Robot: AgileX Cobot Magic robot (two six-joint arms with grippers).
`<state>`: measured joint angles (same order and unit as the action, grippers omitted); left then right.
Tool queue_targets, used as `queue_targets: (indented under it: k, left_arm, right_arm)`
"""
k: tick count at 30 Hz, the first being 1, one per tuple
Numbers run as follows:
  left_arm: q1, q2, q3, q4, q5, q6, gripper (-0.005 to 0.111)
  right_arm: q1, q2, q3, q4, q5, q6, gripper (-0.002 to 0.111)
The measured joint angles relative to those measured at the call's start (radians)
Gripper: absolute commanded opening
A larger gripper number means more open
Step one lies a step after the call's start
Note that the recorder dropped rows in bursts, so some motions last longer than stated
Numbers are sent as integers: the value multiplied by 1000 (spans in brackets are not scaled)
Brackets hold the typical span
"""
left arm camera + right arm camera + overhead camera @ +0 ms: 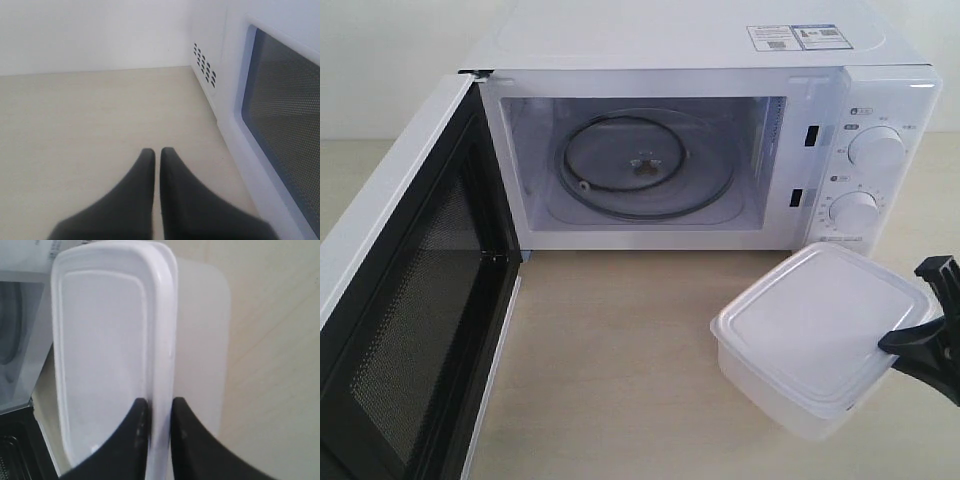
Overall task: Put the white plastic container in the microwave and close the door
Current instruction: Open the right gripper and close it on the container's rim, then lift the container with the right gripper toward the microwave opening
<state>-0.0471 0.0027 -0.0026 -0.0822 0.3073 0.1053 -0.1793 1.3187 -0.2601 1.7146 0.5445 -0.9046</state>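
While the door [410,300] of the microwave [670,40] stands wide open, swung out to the left, the white plastic container [815,335] is outside, low on the right side of the tabletop [620,350]. It sits in front of the two round dials [877,148], near the microwave but not touching it. Its lid is on. I cannot tell if the box rests flat on the tabletop or is lifted a little.

The right hand [895,350] comes in from the right edge and pinches the rim of the lid. In the right wrist view the two black fingers [135,430] sit one on each side of that rim, with the right hand [160,402] tight on it.

Inside the microwave there is a round glass plate [645,165] with a ring under it, and nothing on it.

The left hand [157,152] is pressed together, with only a thin line between its fingers, and it holds nothing. It is over bare tabletop, beside the outer face of the door with its dark mesh window [285,120].
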Motion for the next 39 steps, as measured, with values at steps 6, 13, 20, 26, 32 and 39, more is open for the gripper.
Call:
queue_targets:
  k: [6, 13, 20, 26, 32, 39]
  left_arm:
    - [0, 0, 0, 0, 0, 0, 4]
    - [0, 0, 0, 0, 0, 0, 4]
    - [0, 0, 0, 0, 0, 0, 4]
    - [0, 0, 0, 0, 0, 0, 4]
    - [0, 0, 0, 0, 0, 0, 4]
    - [0, 0, 0, 0, 0, 0, 4]
  right_arm:
    - [0, -105, 0, -104, 22, 144, 0]
    - [0, -263, 0, -265, 46, 334, 0]
    - [0, -432, 0, -359, 134, 451, 0]
    - [64, -640, 40, -378, 89, 614, 0]
    - [164, -816, 119, -396, 13, 750, 0]
    - [189, -837, 160, -405, 26, 761, 0]
